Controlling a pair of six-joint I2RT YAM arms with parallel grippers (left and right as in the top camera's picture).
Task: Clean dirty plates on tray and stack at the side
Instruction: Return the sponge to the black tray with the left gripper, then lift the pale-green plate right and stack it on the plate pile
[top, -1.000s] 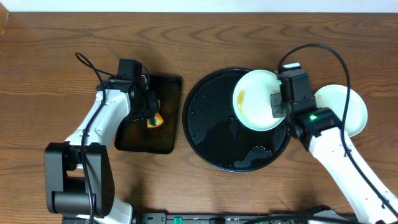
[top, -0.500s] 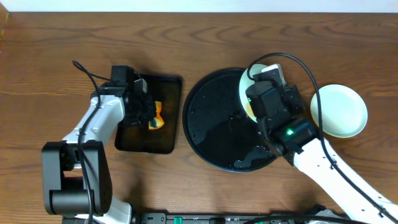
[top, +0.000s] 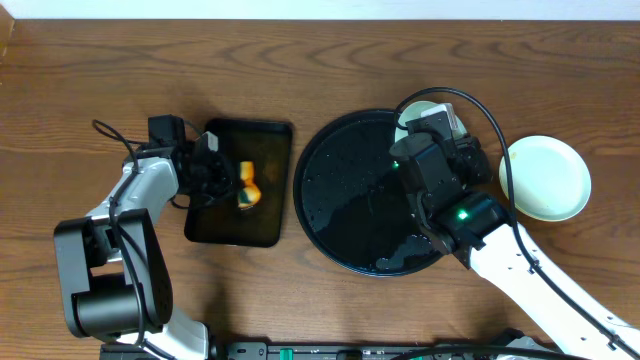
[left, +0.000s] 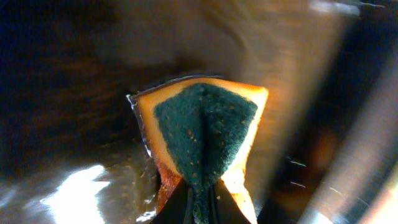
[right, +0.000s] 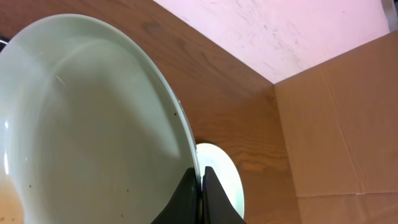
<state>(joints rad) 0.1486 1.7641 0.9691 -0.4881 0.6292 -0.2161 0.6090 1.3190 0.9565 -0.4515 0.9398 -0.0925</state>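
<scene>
Overhead: the right gripper (top: 438, 122) clamps a pale plate (top: 420, 108) tipped on edge over the round tray's (top: 335, 205) upper right. A second plate (top: 545, 178) lies flat at far right. The left gripper (top: 232, 182) grips a sponge (top: 248, 188) over the small tray (top: 235, 228).
Left wrist: orange-green sponge pinched, bottom centre.
Right wrist: glossy plate rim clamped, bottom centre.

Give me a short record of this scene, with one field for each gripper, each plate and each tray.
left gripper: shut on the sponge, over the small tray
right gripper: shut on the rim of the held plate
held plate: pale, tilted steeply, above the round tray
side plate: flat on the table, right of the round tray
round tray: black, glossy, wet-looking
small tray: black, rectangular, left of the round tray
</scene>
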